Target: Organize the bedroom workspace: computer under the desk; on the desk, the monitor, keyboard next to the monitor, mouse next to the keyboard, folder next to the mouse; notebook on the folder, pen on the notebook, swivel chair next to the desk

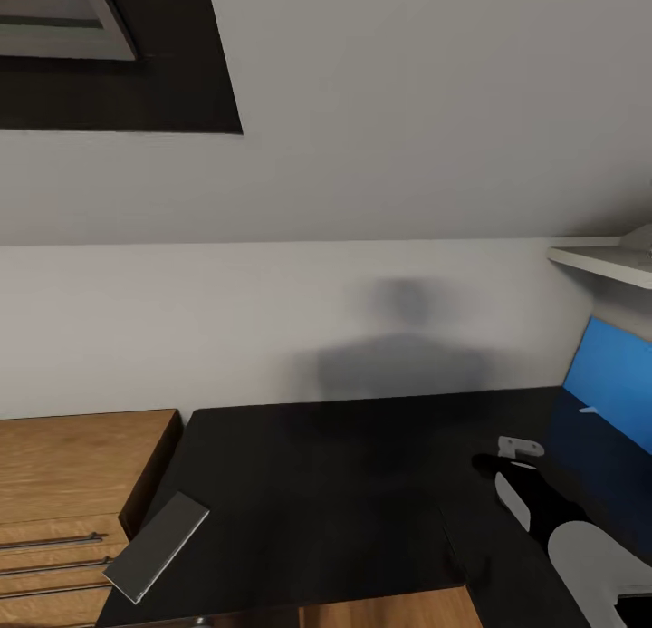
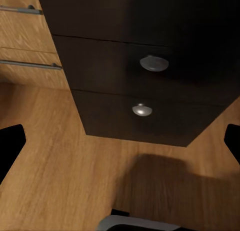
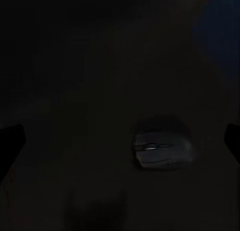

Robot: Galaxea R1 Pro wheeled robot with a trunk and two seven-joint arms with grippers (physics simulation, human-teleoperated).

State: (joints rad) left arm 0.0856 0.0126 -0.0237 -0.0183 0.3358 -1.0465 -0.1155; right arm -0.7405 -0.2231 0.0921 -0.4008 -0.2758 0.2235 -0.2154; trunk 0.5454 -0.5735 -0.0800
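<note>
From the head camera I see the large desk with its black top (image 1: 326, 483) standing against a pale wall, with a blue back panel (image 1: 611, 365) rising at its right end. A thin grey rectangular notebook (image 1: 156, 546) lies at the desk's near left corner, set at an angle, its outer edge overhanging toward the light wooden drawer cabinet (image 1: 63, 483) that stands just beside the desk on the left. The middle of the black top is bare. My right arm (image 1: 580, 537), white and black, reaches in over the right part of the desk in front of the blue panel; I cannot tell from this view how its fingers stand.

The right wrist camera is very dark. It shows a small grey rounded mouse (image 3: 162, 150) resting on the black surface, apart from the two dark fingertips (image 3: 10, 141) at the frame's sides. Those tips are spread wide, with nothing between them.

The left wrist camera looks at the black drawer pedestal (image 2: 145, 91) under the desk, two round metal knobs (image 2: 154, 63) on its fronts, standing on a wooden floor (image 2: 60, 176), with the cabinet's bar handles beside it. The left gripper's fingertips (image 2: 11, 141) are likewise wide apart and hold nothing.

A white shelf (image 1: 602, 261) juts from the wall above the blue panel.
</note>
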